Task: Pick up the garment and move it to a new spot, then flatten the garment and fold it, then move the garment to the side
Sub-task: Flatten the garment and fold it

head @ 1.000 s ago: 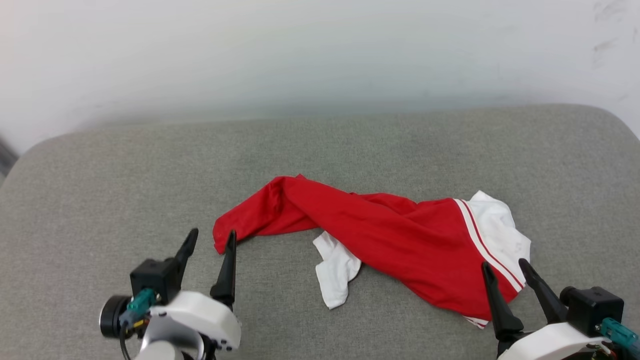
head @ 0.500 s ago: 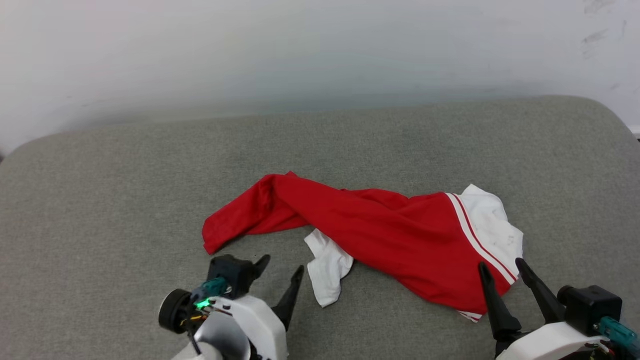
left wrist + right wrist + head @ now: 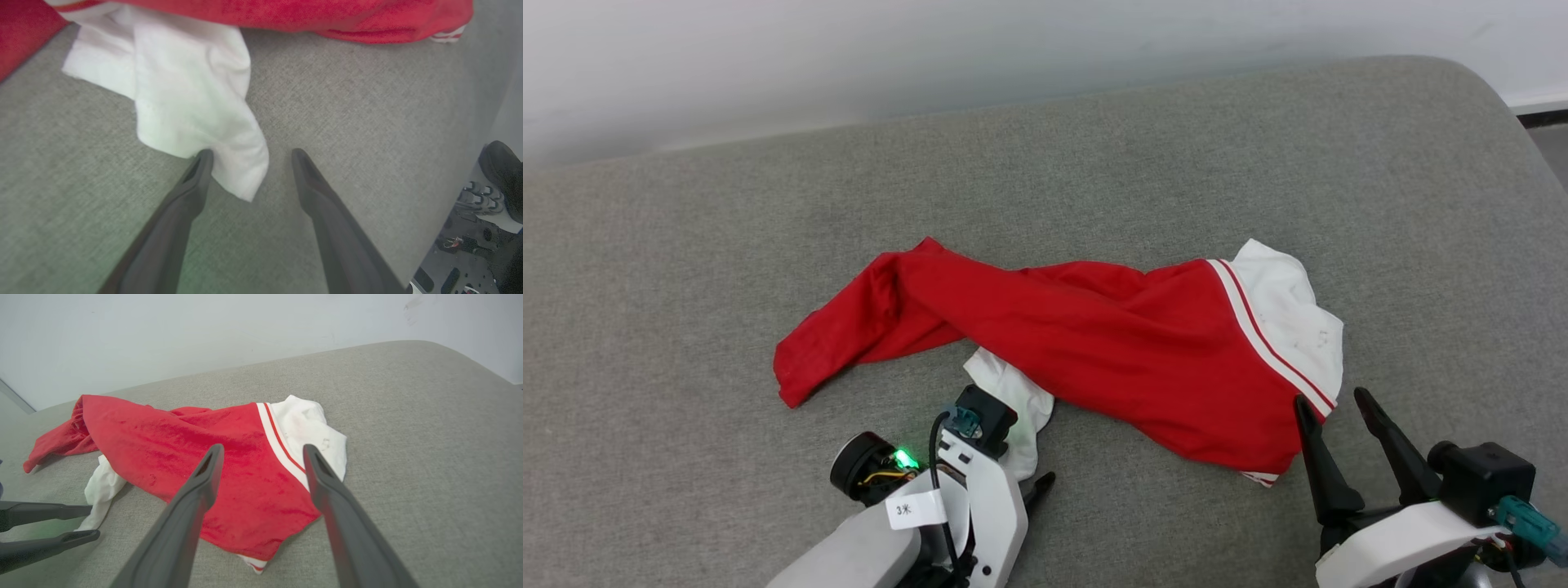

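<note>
Grey, coarse-woven cushion [image 3: 1380, 204] with rounded corners spreads below a pale wall [image 3: 849, 49]. On it the red jersey [image 3: 1094, 343] lies rumpled in a long, twisted band across the middle of the head view. Its soft, creased cloth tapers to a tip at 9 o'clock and widens toward 4 o'clock, where red-white striped trim [image 3: 1262, 327] meets a crumpled white sleeve [image 3: 1294, 314]. A second white sleeve [image 3: 184, 94] pokes out at 6 o'clock. The left claw [image 3: 251, 157], fingers spread, has swung in from 7 o'clock and now straddles that sleeve's limp corner. One tip touches the corner, and the pale wrist covers part of the sleeve from above. The right claw [image 3: 1330, 398], also spread and empty, stays at 4 o'clock just beside the jersey's hem.
</note>
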Controlling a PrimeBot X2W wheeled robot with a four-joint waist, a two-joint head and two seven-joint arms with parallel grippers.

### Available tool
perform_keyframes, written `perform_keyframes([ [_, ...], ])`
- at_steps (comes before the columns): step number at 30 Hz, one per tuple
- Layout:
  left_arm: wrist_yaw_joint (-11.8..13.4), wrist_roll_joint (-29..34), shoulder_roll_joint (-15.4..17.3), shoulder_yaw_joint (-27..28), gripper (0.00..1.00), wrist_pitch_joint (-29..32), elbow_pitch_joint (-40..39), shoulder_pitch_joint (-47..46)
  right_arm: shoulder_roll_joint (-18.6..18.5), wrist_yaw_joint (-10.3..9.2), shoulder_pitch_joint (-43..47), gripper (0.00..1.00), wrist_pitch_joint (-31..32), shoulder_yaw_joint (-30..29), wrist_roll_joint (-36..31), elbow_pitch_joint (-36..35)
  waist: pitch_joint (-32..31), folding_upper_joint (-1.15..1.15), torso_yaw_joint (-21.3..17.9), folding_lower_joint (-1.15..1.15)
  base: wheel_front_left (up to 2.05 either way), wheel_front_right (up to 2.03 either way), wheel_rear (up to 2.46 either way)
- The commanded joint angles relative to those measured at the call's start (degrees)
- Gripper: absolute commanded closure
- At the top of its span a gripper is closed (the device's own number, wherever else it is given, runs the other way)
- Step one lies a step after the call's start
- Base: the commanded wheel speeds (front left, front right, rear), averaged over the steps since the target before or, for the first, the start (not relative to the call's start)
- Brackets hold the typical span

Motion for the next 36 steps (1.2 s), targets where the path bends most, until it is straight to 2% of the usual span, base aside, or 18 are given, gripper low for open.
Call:
perform_keyframes([
  [1,-0.38,-0.04,0.24,-0.34,0.00,0.80,0.61,-0.69,0.12,-0.02,-0.77,0.00,-0.44,0.08,0.51,0.18,0.72,0.00,-0.65,0.00,0.00,0.00,0.00],
  [6,-1.55,-0.04,0.44,-1.70,0.01,3.65,4.57,-1.60,0.12,-0.02,-1.39,0.00,-1.42,0.23,0.99,1.01,1.70,0.00,-0.77,0.00,0.00,0.00,0.00],
  [7,-1.74,-0.13,0.39,-1.91,0.61,3.93,5.34,-1.83,0.12,-0.02,-1.53,0.00,-1.62,0.24,0.97,1.13,1.79,0.00,-0.70,0.00,0.00,0.00,0.00],
  [8,-2.07,-0.18,0.27,-2.09,1.00,3.99,5.98,-2.00,0.11,-0.02,-1.57,0.00,-1.71,0.25,0.83,1.30,1.81,0.00,-0.60,0.00,0.00,0.00,0.00],
  [10,-2.83,-0.46,-0.12,-2.40,1.00,3.90,6.96,-2.14,0.11,-0.03,-1.79,0.00,-1.72,0.19,0.75,1.65,1.62,0.00,-0.35,0.00,0.00,0.00,0.00],
  [14,-2.80,0.03,0.17,-1.55,1.00,0.08,6.28,-1.74,0.11,-0.02,-1.48,0.00,-1.71,-0.80,0.72,2.17,0.49,0.00,0.64,0.00,0.00,0.00,0.00],
  [19,0.01,0.22,3.37,1.40,1.00,-4.93,1.03,0.59,0.11,-0.03,-0.46,0.00,-1.75,-1.44,1.37,2.96,-1.83,0.00,2.48,0.00,0.00,0.00,0.00],
  [26,7.15,-2.05,12.12,6.98,1.00,-6.58,-11.53,8.91,0.10,-0.02,0.92,0.00,-1.58,-2.23,1.81,3.37,-4.57,0.00,6.26,0.00,0.00,0.00,0.00],
  [31,13.49,-4.96,18.61,11.30,1.00,-5.71,-17.99,16.86,0.09,-0.03,1.95,0.00,-0.90,-3.04,1.36,3.23,-6.38,0.00,8.55,0.00,0.00,0.00,0.00],
  [34,17.37,-7.28,21.32,14.33,1.00,-6.26,-19.76,21.82,0.10,-0.02,2.79,0.00,-0.59,-3.50,1.29,2.97,-7.44,0.00,9.62,0.00,0.00,0.00,0.00],
  [36,18.98,-8.95,22.09,15.71,1.00,-6.57,-19.98,24.46,0.10,-0.02,3.07,0.00,-0.30,-3.60,1.19,2.76,-7.93,0.00,10.07,0.00,0.00,0.00,0.00],
])
